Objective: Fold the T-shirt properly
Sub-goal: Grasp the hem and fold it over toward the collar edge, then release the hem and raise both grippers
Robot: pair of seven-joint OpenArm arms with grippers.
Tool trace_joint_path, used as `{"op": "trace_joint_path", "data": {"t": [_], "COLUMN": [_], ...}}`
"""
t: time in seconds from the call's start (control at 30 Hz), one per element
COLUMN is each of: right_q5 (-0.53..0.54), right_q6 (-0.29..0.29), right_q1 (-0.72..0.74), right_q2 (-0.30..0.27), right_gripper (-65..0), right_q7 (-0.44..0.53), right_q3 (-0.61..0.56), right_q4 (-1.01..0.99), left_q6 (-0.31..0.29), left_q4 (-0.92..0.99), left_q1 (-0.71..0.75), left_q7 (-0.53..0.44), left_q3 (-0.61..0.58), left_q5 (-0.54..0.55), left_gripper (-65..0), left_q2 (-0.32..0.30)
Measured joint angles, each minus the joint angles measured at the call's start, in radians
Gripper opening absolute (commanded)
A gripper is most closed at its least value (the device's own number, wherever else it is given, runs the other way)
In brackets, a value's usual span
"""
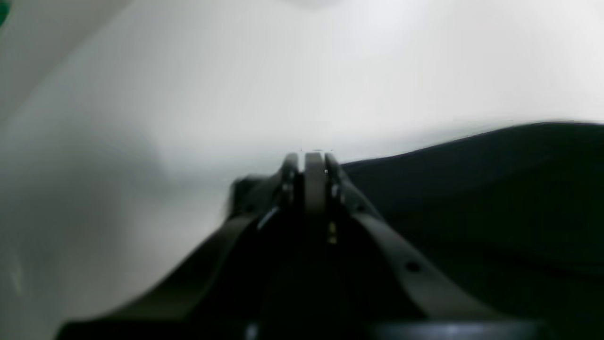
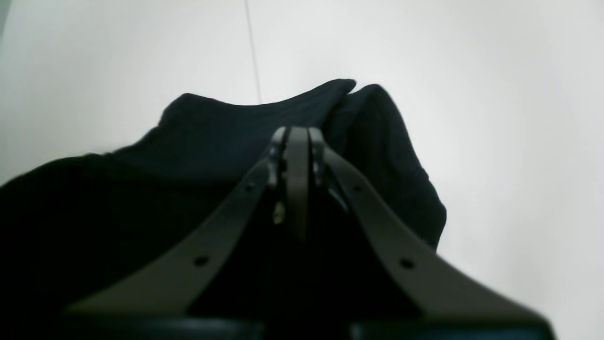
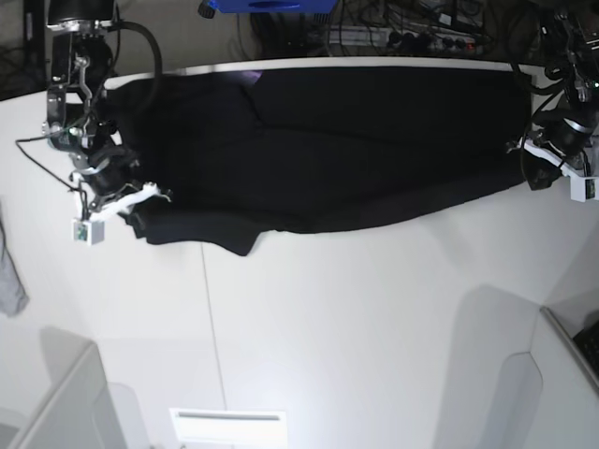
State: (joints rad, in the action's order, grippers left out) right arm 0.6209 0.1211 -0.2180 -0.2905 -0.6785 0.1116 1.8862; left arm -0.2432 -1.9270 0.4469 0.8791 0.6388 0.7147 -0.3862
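Sprawling matte black T-shirt (image 3: 328, 150), creased cloth, smooth white table (image 3: 356, 327)

Your T-shirt (image 3: 318, 150) reads plain black across all three views, with no print visible. The tabletop (image 3: 356, 327) is white, marked by one thin dark seam line. Your left end effector (image 1: 314, 163) shows dark grey-brown fingers over a black body; your right end effector (image 2: 297, 137) matches it. In the base view, each wrist carries a white housing. A grey cloth scrap (image 3: 9, 271) lies at the tabletop's edge. A blue object (image 3: 267, 5) sits behind the tabletop.
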Motion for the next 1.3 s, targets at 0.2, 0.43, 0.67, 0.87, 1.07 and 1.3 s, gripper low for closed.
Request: {"op": "trace_joint_path", "data": {"t": [0.2, 0.43, 0.67, 0.87, 1.07, 1.3], "right_q5": [0.001, 0.000, 0.001, 0.001, 0.001, 0.002], "right_q6": [0.000, 0.000, 0.003, 0.002, 0.002, -0.001], "right_q1": [-0.060, -0.080, -0.085, -0.127, -0.154, -0.190], "right_q2": [0.000, 0.000, 0.002, 0.005, 0.029, 0.081], "right_gripper": [-65.0, -65.0, -65.0, -65.0, -65.0, -65.0], "right_q7": [0.000, -0.001, -0.046, -0.051, -0.042, -0.040], "right_q3": [0.000, 0.001, 0.069, 0.077, 0.083, 0.132], "right_q4": [0.025, 0.069, 0.091, 0.098, 0.106, 0.120], "left_q6": [-0.001, -0.001, -0.001, -0.001, -0.001, -0.001], "left_q4": [0.000, -0.005, -0.007, -0.008, -0.008, -0.008], "left_q1": [0.019, 0.053, 0.071, 0.074, 0.083, 0.083], "left_q7": [0.000, -0.001, -0.001, -0.003, -0.003, -0.003], "left_q3": [-0.001, -0.001, -0.001, -0.001, -0.001, -0.001], "left_q5": [0.002, 0.007, 0.013, 0.010, 0.002, 0.002], "left_gripper": [-65.0, -65.0, -65.0, -65.0, -65.0, -65.0], "left_q2": [-0.002, -0.027, -0.047, -0.047, -0.046, -0.048]}}
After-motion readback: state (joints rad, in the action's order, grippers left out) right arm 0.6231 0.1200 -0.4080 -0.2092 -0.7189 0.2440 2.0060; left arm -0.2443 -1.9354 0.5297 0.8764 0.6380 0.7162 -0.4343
